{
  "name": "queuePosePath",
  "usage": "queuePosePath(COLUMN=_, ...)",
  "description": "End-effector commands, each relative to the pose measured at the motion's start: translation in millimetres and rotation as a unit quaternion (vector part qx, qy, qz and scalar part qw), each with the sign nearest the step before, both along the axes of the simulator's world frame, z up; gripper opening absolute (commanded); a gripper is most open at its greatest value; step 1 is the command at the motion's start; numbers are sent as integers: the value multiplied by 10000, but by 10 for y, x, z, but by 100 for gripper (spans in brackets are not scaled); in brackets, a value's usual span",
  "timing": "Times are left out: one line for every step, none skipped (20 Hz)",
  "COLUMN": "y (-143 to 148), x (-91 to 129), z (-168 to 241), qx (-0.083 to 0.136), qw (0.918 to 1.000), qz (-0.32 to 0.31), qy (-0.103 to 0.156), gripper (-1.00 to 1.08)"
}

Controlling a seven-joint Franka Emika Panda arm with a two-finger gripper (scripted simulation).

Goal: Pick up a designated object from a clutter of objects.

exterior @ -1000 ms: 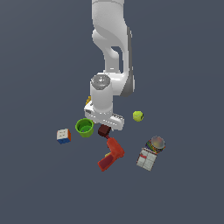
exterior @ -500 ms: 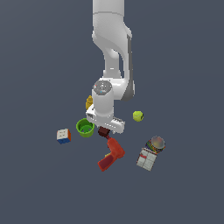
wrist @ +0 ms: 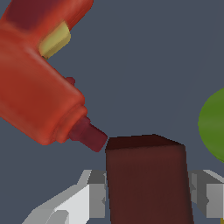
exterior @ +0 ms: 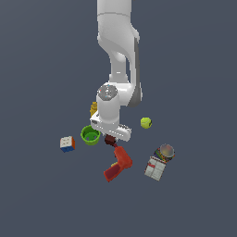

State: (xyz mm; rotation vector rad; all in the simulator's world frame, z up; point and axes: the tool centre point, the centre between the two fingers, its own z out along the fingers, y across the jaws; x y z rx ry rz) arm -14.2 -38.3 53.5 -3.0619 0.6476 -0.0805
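Hiding maroon block (exterior: 110, 140) under gripper (exterior: 110, 134)

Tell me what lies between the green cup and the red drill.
The maroon block, with the gripper over it, sits between the green cup and the red drill; the exterior view shows it.

All I get behind the scene is one flat floor (exterior: 41, 194), a plain dark slate grey-blue that fills the exterior view edge to edge. I see no seams or markings on it. The light is even and soft. The wrist view shows the same grey surface (wrist: 144, 57).
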Motion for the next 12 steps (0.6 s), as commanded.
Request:
queuePosePath(y=-24, x=-175, z=-256, qx=1, qw=9997, qz=-15, qy=262, gripper=-100)
queuePosePath(y=-24, x=-175, z=-256, qx=1, qw=9997, qz=-15, qy=262, gripper=-100)
queuePosePath(y=-1, x=3, z=0, qx=-3, qw=10000, qz=2, qy=-2, gripper=-100)
queuePosePath(y=0, x=3, z=3, qx=-3, qw=10000, qz=2, qy=-2, gripper=-100)
queuePosePath(y=4, x=3, z=11, qx=-3, qw=10000, qz=2, qy=-2, gripper=-100)
queuePosePath(y=11, x=3, z=24, qx=-3, qw=10000, qz=2, qy=-2, gripper=-100)
queuePosePath(y=21, x=3, z=39, qx=-3, qw=10000, qz=2, qy=2, gripper=-100)
queuePosePath(y=33, x=4, z=64, qx=-3, qw=10000, qz=2, qy=2, gripper=-100)
queuePosePath(y=48, x=4, z=90, qx=-3, qw=10000, qz=1, qy=5, gripper=-100)
queuePosePath(y=66, x=5, z=125, qx=-3, qw=10000, qz=1, qy=5, gripper=-100)
queuePosePath(y=87, x=6, z=161, qx=-3, qw=10000, qz=1, qy=10, gripper=-100)
queuePosePath(y=110, x=7, z=204, qx=-3, qw=10000, qz=0, qy=13, gripper=-100)
